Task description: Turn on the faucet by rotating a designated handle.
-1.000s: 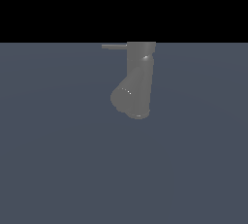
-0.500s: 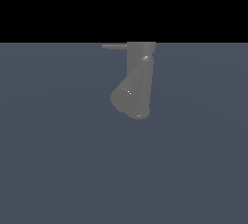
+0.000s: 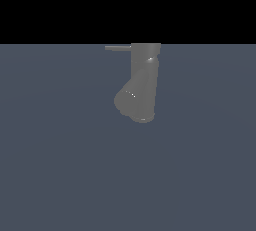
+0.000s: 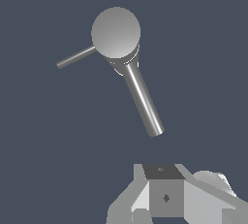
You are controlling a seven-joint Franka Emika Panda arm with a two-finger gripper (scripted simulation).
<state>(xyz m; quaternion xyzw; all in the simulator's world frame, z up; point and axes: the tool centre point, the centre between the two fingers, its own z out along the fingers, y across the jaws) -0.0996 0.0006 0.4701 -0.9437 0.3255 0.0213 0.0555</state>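
Change: the exterior view matched the frames from a second and half a second before; faucet and handle lay the same, nothing shifted.
Writing: no brand, label or lettering could be read on any surface.
Faucet (image 3: 144, 82): dull grey upright body with small glints, standing on the dark blue-grey counter (image 3: 60, 165); seen end-on from the wrist camera (image 4: 116, 32) as a round cap.
Stub: fat and rounded, branching obliquely from the body toward the exterior view's left; in the wrist view a longer grey tube (image 4: 143, 99) ran from the body toward the end effector, its tip ending near it, apart from it.
Handle (image 3: 118, 48): thin straight bar leaving the faucet's top toward the exterior view's left; in the wrist view (image 4: 76, 57) it pointed sideways from the cap, to the left of the faucet, well apart from the end effector.
End effector (image 4: 167, 196): its grey fingers showed at the wrist frame's bottom edge, tips in view, but I cannot tell whether it was released or clenched. It touched nothing.
Hidden: the arm did not appear in the exterior view; the faucet's top met the black background there.
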